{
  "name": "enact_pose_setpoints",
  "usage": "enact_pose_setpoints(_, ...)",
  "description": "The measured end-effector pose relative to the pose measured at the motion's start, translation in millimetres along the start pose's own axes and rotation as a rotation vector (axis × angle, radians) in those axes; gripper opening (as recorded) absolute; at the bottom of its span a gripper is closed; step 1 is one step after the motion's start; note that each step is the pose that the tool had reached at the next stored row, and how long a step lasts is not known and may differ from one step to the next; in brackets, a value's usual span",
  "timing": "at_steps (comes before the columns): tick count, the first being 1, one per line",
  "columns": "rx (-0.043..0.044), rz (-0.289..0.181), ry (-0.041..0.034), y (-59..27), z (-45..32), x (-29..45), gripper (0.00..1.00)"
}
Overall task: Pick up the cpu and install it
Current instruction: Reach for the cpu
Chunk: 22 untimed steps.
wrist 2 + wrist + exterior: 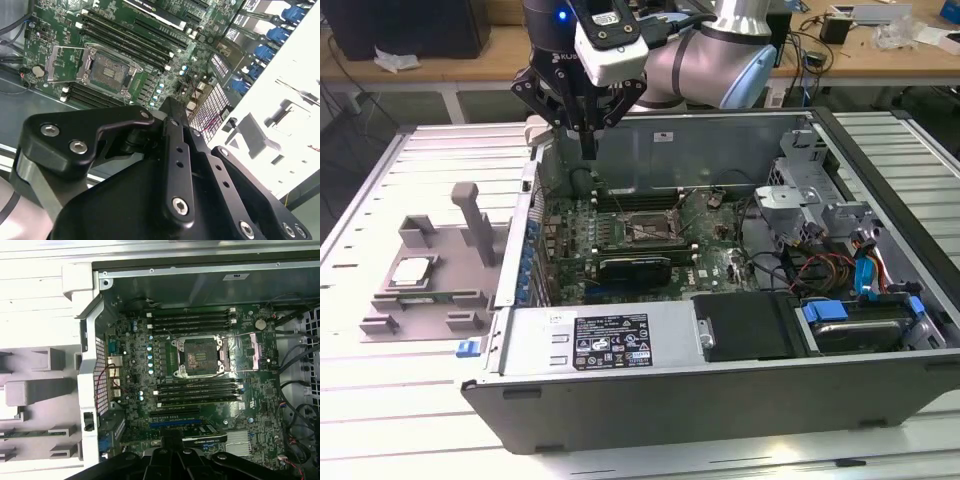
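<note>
The cpu (412,270), a small square chip with a pale silver top, lies on the grey fixture plate (430,300) at the exterior view's left, outside the computer case. My gripper (588,148) hangs above the case's far left corner, well off from the cpu and higher than it. Its dark fingers meet at the tip with nothing between them, as both wrist views show (172,107) (170,440). On the green motherboard the dark square socket (200,355) (107,70) (640,232) stands empty, its metal bracket (247,352) swung open beside it.
The open computer case (620,400) fills the table's middle, with a power supply (600,345), drive cage (800,200) and loose cables (820,270) at the exterior view's right. Memory slots (192,320) flank the socket. Upright blocks (472,215) rise from the fixture plate.
</note>
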<state>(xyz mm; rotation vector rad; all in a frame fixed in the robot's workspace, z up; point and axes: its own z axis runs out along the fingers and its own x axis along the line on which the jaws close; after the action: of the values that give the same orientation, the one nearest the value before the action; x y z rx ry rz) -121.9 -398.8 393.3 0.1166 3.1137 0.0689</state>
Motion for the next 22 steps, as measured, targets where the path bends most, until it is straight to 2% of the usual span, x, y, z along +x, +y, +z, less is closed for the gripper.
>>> enact_pose_setpoints(3,-0.0001,0.000,0.0000,-0.1,0.0,1.6,0.11)
enact_pose_setpoints(11,0.0000,0.000,0.0000,-0.2,-0.3,13.2,0.11)
enact_pose_setpoints(12,0.0000,0.000,0.0000,0.1,-0.4,17.9,0.11)
enact_pose_setpoints(16,0.0001,0.000,0.0000,0.5,-0.6,27.9,0.11)
enact_pose_setpoints(22,0.0000,0.000,0.0000,0.7,-0.8,37.5,0.11)
